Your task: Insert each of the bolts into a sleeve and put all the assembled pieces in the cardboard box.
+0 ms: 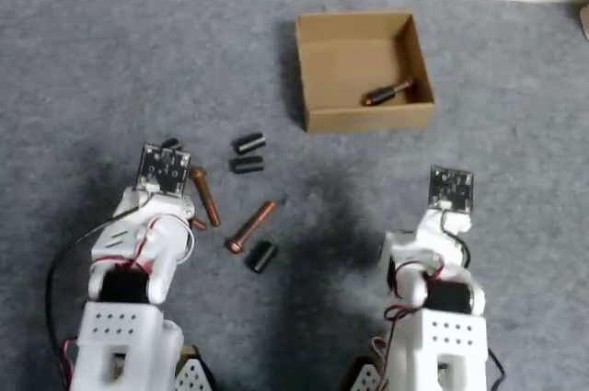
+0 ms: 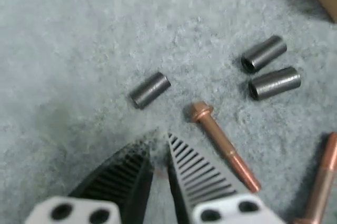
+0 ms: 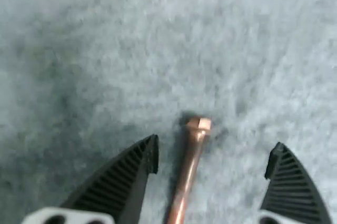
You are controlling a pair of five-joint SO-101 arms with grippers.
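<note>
No legible text, number, label or sign on any surface, cardboard box (image 1: pixel 368 119) plain, bolts (image 1: pixel 251 226) and sleeves (image 1: pixel 248 143) unmarked, tabletop (image 1: pixel 515 225) grey and unprinted

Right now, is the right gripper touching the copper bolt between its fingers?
Apart. The right wrist view shows bare carpet on both sides of the bolt inside the open right gripper.

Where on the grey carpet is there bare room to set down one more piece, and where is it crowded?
Free: the grey carpet left of the brown cardboard box, and the strip between that box and the right arm. Crowded: the black cylindrical metal sleeves and copper-coloured bolts scattered beside the left arm.
</note>
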